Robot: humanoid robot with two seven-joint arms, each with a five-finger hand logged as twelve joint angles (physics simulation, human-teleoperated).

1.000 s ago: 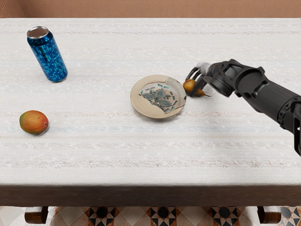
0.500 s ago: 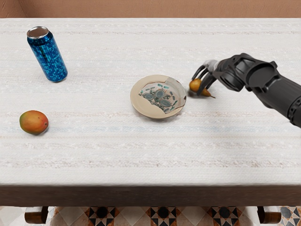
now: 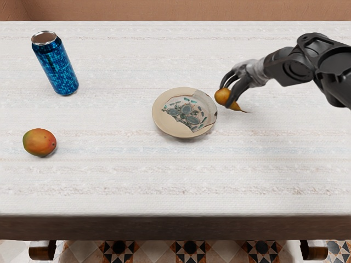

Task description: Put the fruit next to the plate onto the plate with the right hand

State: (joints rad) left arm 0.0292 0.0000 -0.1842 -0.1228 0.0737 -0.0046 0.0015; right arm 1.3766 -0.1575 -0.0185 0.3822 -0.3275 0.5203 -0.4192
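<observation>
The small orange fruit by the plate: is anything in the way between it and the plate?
Nothing visible is. The fruit sits in the curled fingers of the right hand, just off the right rim of the plate, with no object between them. The can and the mango stand far off to the left.

The fruit (image 3: 222, 97) is small, orange-yellow and pear-shaped, lying tilted with its round end toward the plate and its narrow end pointing down and to the right. The right hand (image 3: 237, 78) grips it from above with curled fingers, and it sits just beside the plate's right rim, not over it. The plate (image 3: 158, 112) is round and beige with a dark green pattern in its middle, and lies flat.
</observation>
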